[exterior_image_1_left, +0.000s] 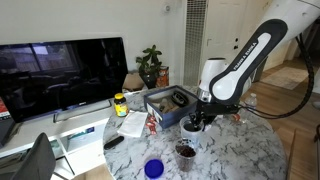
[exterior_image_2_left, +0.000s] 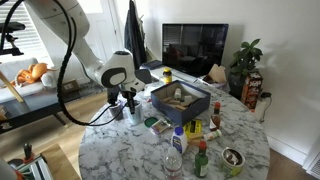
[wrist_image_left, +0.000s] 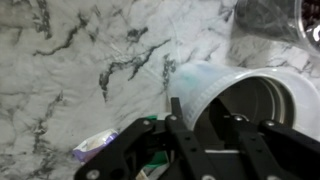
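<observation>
My gripper (wrist_image_left: 195, 115) is low over the marble table (exterior_image_1_left: 235, 150), beside a dark box of items (exterior_image_1_left: 170, 100). In the wrist view its two fingers straddle the wall of a white cup (wrist_image_left: 215, 85), one finger outside and one inside the rim, still apart, closing on the wall. In both exterior views the gripper (exterior_image_1_left: 195, 122) (exterior_image_2_left: 130, 100) reaches down at the cup (exterior_image_2_left: 118, 111) near the table's edge. A purple and white packet (wrist_image_left: 100, 145) lies just beside the fingers.
The dark box (exterior_image_2_left: 180, 100) stands mid-table. A dark cup (exterior_image_1_left: 186, 151), a blue lid (exterior_image_1_left: 153, 168) and a yellow bottle (exterior_image_1_left: 120, 103) sit around it. Several bottles (exterior_image_2_left: 178, 145) and a small bowl (exterior_image_2_left: 232, 158) crowd one side. A TV (exterior_image_1_left: 60, 70) and a plant (exterior_image_1_left: 150, 65) stand behind.
</observation>
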